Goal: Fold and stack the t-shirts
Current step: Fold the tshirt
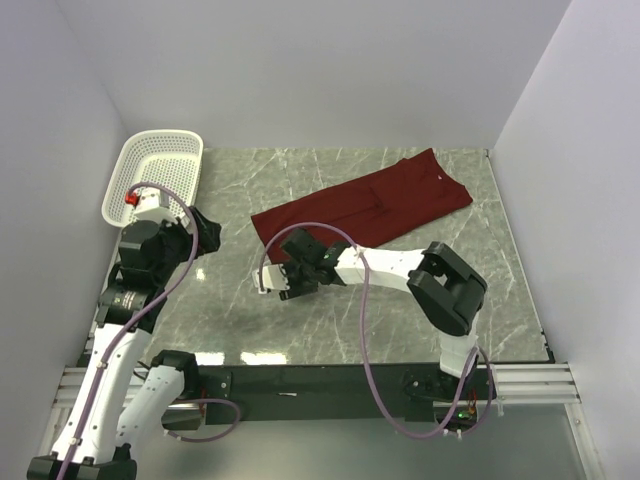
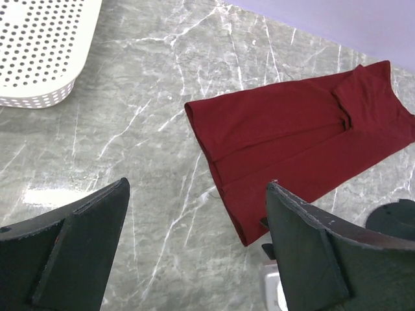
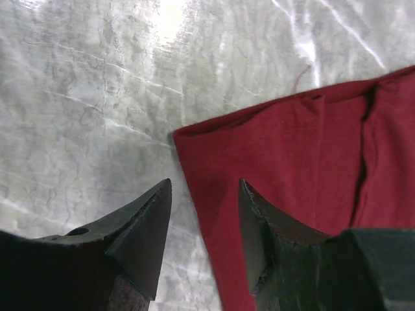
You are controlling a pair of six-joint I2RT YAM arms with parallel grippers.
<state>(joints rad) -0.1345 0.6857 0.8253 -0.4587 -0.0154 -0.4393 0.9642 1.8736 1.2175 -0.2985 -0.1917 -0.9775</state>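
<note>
Maroon t-shirt [image 1: 370,205] lies in a long strip at the bench's [image 1: 230,320] one o'clock. Right claw [image 3: 204,184], half-open, straddles its seven o'clock corner; left claw [image 2: 198,188] gapes wide, empty.

Left tool [image 2: 198,188] spread wide, right tool [image 3: 204,186] low, jaws partly apart

The grey, white-veined marble-look surface [image 1: 400,300] carries a dark red short-sleeved cloth t-shirt [image 1: 370,205], lying flat as a long strip across its far half, and a white perforated plastic basket [image 1: 165,160] at its far left corner.
</note>
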